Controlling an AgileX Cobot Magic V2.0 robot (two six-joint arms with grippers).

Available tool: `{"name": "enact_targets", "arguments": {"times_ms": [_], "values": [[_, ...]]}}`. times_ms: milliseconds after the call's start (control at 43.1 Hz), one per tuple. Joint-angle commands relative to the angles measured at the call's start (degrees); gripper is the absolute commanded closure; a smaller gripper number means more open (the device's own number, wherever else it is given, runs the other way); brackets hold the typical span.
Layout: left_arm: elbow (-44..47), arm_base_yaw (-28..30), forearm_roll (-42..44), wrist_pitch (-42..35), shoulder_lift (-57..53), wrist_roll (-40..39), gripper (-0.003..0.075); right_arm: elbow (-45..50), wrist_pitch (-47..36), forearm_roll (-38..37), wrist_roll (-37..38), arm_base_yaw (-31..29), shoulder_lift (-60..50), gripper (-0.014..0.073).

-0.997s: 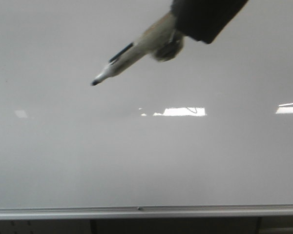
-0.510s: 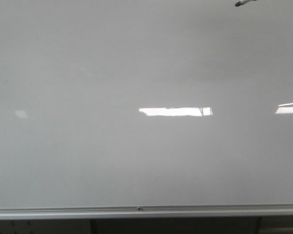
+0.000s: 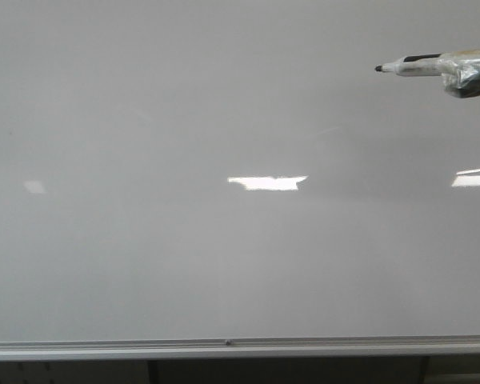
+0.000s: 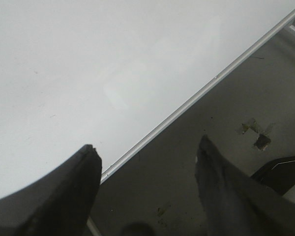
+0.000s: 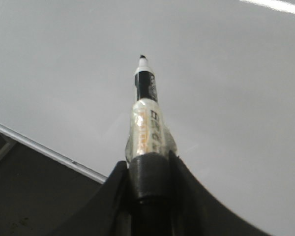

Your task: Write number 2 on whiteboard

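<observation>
The whiteboard (image 3: 184, 264) fills the front view, glossy grey-white, with a silver rail along its lower edge. No number 2 shows on it. A tape-wrapped marker (image 3: 420, 66) with a black tip pointing left enters at the upper right, held off the board. My right gripper (image 5: 148, 169) is shut on the marker (image 5: 146, 113), whose tip hangs over the whiteboard (image 5: 226, 73). My left gripper (image 4: 147, 160) is open and holds nothing, hovering over the board's rail (image 4: 187, 103) and the dark surface beside it.
Bright rectangular light reflections (image 3: 268, 183) lie on the board at middle and right. Below the rail (image 3: 228, 347) is a dark frame. A scuffed dark surface (image 4: 246, 132) lies beside the whiteboard (image 4: 88, 64) in the left wrist view.
The marker was left of centre a second ago, swung up out past the top right edge, and now comes back in at the upper right, pointing left.
</observation>
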Motion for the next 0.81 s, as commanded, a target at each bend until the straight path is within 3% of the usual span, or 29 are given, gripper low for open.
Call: {"name": "enact_targets", "arguments": {"times_ms": [0,464,788], "values": [[-1.45,0.27,-0.7,-3.38,-0.18,-0.68,0.0315,-0.52,-9.66,-0.08,0.02,-0.6,1.88,0.0577],[-1.45,0.27,-0.7,-3.27,-0.18,-0.68,0.0315,-0.69,-33.51,-0.09,-0.05,-3.13,15.61,0.0577],[-1.45,0.27,-0.7,-3.27,-0.18,-0.68,0.0315,-6.93,-32.94,-0.09,-3.06,-3.13,25.13,0.0577]]}}
